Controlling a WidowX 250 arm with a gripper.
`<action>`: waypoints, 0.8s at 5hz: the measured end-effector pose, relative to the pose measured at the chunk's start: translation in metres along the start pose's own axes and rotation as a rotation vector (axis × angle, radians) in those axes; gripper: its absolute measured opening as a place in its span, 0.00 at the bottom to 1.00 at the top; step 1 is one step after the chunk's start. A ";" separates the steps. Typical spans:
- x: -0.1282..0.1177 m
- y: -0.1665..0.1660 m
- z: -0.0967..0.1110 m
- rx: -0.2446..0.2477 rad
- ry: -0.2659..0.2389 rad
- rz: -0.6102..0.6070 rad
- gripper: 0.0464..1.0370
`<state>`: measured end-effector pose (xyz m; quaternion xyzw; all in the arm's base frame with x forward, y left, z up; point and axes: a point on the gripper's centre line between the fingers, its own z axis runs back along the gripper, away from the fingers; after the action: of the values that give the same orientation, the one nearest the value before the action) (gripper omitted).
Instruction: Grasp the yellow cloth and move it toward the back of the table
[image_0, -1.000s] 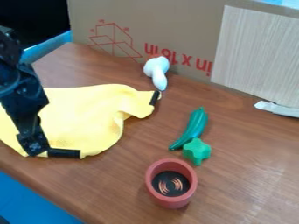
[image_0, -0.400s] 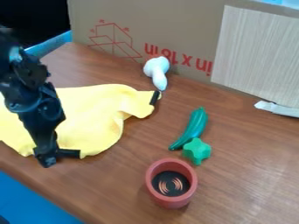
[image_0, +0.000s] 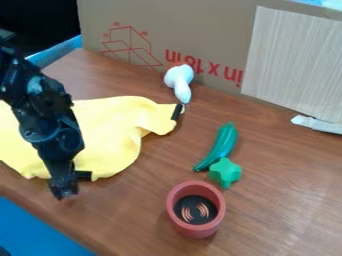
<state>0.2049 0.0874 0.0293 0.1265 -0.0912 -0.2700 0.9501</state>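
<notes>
Claw (image_0: 64, 192) hangs by the black tab (image_0: 83, 175) on yellow cloth (image_0: 113, 140).

The cloth (image_0: 110, 132) at the left is yellow with black ends. The long toy (image_0: 220, 145) right of the middle is dark green, and the bumpy toy (image_0: 226, 172) under it is brighter green. The cup (image_0: 176, 216) low in the frame is dull red, and its inside bottom is black with curvy orange lines. The table (image_0: 280, 210) is brown with thin streaks. The box (image_0: 220, 30) at the top is tan with red marks.

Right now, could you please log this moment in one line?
gripper: by near edge of yellow cloth | red cup: upright | green star: beside long green toy
</notes>
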 end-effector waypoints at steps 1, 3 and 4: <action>0.001 -0.001 -0.005 0.006 0.011 -0.011 0.96; 0.005 0.005 -0.014 0.014 0.034 -0.005 0.96; 0.009 0.010 -0.016 0.021 0.036 -0.003 0.90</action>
<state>0.2213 0.0935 0.0174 0.1417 -0.0770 -0.2683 0.9498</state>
